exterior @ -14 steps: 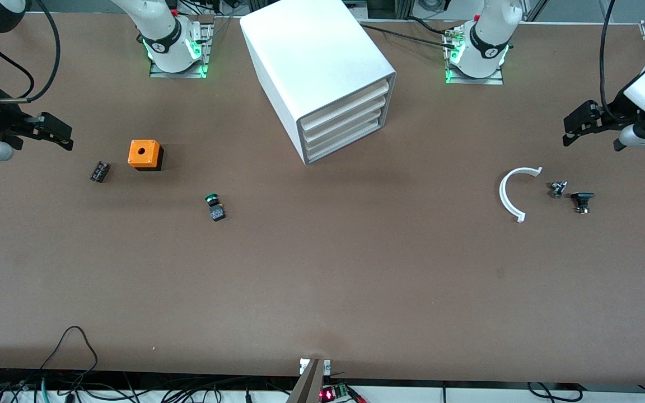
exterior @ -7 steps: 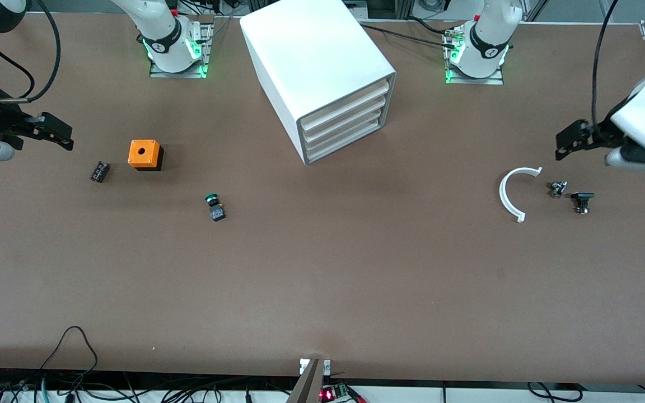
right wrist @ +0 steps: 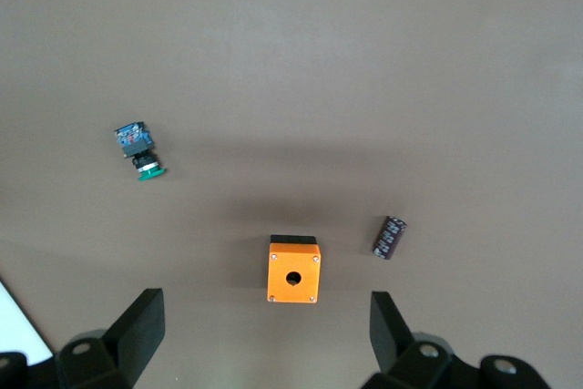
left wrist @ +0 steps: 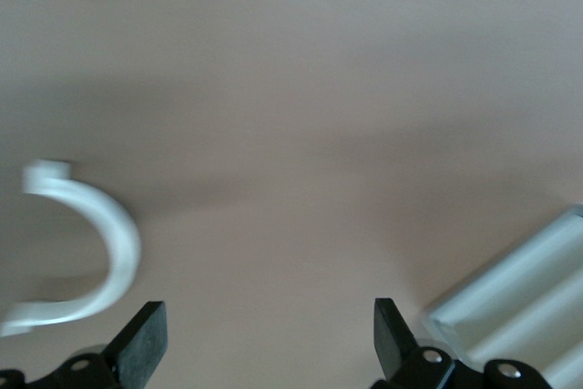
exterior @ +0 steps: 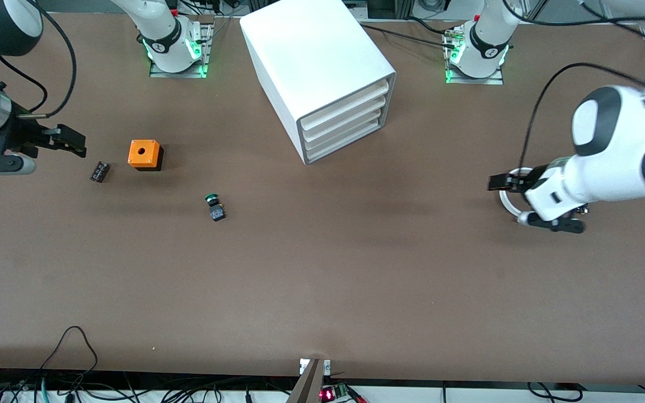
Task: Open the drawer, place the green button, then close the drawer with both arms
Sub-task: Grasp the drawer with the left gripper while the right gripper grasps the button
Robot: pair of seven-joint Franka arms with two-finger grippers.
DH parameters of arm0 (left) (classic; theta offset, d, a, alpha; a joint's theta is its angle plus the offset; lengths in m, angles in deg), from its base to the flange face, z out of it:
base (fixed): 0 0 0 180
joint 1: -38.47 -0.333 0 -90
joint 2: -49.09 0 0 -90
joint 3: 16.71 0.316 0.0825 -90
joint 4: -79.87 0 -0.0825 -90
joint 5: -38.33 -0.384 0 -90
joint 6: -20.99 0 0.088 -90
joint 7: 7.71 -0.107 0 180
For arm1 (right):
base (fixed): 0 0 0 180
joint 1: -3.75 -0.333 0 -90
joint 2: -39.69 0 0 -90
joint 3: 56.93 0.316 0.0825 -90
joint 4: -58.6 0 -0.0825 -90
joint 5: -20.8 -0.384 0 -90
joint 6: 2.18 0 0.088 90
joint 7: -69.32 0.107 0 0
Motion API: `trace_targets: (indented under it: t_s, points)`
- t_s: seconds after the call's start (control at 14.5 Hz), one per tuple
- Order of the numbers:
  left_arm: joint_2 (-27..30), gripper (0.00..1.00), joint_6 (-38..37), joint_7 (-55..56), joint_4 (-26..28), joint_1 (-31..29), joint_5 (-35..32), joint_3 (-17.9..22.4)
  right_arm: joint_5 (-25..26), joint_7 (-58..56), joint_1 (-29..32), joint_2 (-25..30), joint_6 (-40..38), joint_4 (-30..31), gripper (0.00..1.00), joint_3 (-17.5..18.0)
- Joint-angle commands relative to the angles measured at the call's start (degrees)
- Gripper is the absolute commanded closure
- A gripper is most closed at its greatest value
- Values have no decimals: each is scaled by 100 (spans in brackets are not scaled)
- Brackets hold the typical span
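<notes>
The white cabinet (exterior: 317,61) stands between the arms' bases, and its lowest drawer (exterior: 347,140) is pushed in like the ones above it. The green-capped button (exterior: 214,206) lies on its side on the table, nearer the front camera than the cabinet, toward the right arm's end; the right wrist view also shows the button (right wrist: 139,152). My right gripper (exterior: 76,144) hangs open and empty beside the orange cube. My left gripper (exterior: 496,182) is open and empty over the white arc, its fingers (left wrist: 141,350) wide apart. The cabinet's drawer fronts (left wrist: 524,302) show ahead of it.
An orange cube (exterior: 144,154) with a hole and a small black ribbed part (exterior: 99,171) lie near the right gripper. A white arc-shaped piece (exterior: 506,200) lies under the left gripper, partly hidden. Small dark parts beside it are covered by the left arm.
The left arm has swung down and toward the table's middle, from the table's end to over the white arc. The right gripper has shifted slightly toward the orange cube. Both stay open.
</notes>
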Motion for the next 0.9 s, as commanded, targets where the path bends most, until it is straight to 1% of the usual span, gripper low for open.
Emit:
trace_targets:
  t_s: [0.0,0.14,0.21,0.28,0.35,0.48,0.69,0.83]
  points:
    - [-512,0,-5,-148,426,6,1532,-83,-31,79,-375,-286,1,0,0,-14]
    - [-646,0,39,-313,813,67,2450,-197,-266,290,-394,-550,176,-9,0,-14]
    - [-638,0,48,-610,989,111,2636,-319,-433,273,-412,-699,351,-35,0,-14]
    - [-646,0,48,-866,1130,120,2786,-407,-443,186,-516,-892,501,-96,0,-14]
    - [-672,0,48,-1060,1297,137,2979,-478,-435,185,-631,-938,816,-18,0,-14]
    - [-795,0,74,-1691,1657,190,3471,-619,-417,299,-824,-1034,907,-26,0,-14]
    - [-831,0,337,-2615,2263,383,3736,-654,-514,317,-860,-1245,1117,70,0,12]
    - [-848,0,443,-2766,2484,480,3859,-672,-514,308,-851,-1351,1398,193,0,249]
